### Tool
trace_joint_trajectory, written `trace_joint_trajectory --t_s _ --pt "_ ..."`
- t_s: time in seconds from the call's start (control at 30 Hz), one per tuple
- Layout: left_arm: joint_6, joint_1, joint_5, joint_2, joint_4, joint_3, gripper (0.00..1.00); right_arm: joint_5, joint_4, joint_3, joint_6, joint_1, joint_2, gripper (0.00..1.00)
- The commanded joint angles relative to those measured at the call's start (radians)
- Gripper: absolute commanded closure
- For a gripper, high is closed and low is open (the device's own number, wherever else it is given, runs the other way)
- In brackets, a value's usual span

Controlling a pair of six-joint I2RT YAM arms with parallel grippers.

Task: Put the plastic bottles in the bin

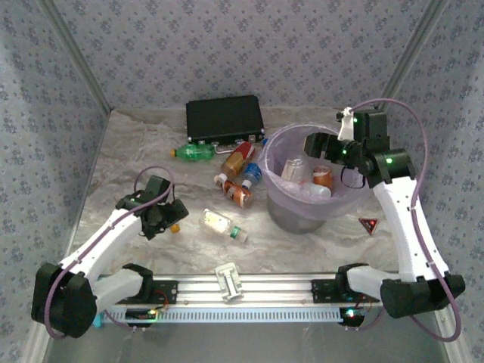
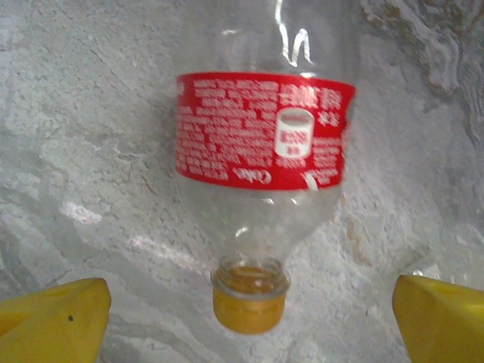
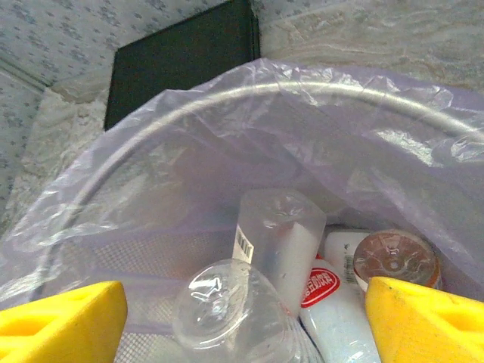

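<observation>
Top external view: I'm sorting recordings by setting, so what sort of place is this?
Likely a robot test booth: patterned walls on three sides, a marble-look tabletop, and an aluminium rail at the near edge.

Red-labelled clear bottle (image 2: 261,136) with orange cap (image 2: 249,306), lavender-bagged grey bin (image 1: 299,219), black case (image 1: 224,119), grey marbled table (image 1: 302,257).

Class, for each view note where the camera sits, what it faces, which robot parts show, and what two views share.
Top external: above and behind, looking down on the table; left arm and right arm show.
Left wrist: on the left arm, facing a red-label bottle; left fingers show.
Right wrist: above the bin, looking in; right fingers show.
Shared: bin and black case, in top and right wrist.
</observation>
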Motion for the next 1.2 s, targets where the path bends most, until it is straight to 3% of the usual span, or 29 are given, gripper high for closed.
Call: trace_joint_trajectory --t_s 0.0,0.2,0.4,0.73,0.97,1.17 --pt "-0.025 0.024 -0.013 0.002 0.111 -0.037 0.06 -0.050 -0.011 0.021 -0.014 -0.016 -0.036 0.16" --pt "0.016 0.056 -0.024 0.091 0.215 -0.064 0.11 -0.086 0.031 0.004 0.000 -0.029 -0.059 0.14" --pt "0.023 0.056 -0.029 0.158 0.278 -0.058 0.28 -0.095 0.050 0.006 0.016 -0.031 -0.075 0.12" --pt "0.059 0.057 -0.031 0.095 0.242 -0.034 0.39 -0.135 0.053 0.020 0.024 -0.031 -0.070 0.13" --pt "0.133 0.053 0.058 0.024 0.246 0.042 0.43 -0.243 0.095 0.047 0.031 -0.014 -0.043 0.13" --pt "0.137 0.024 0.187 -0.012 0.395 0.115 0.53 -0.310 0.119 0.136 0.020 0.094 0.025 0.13"
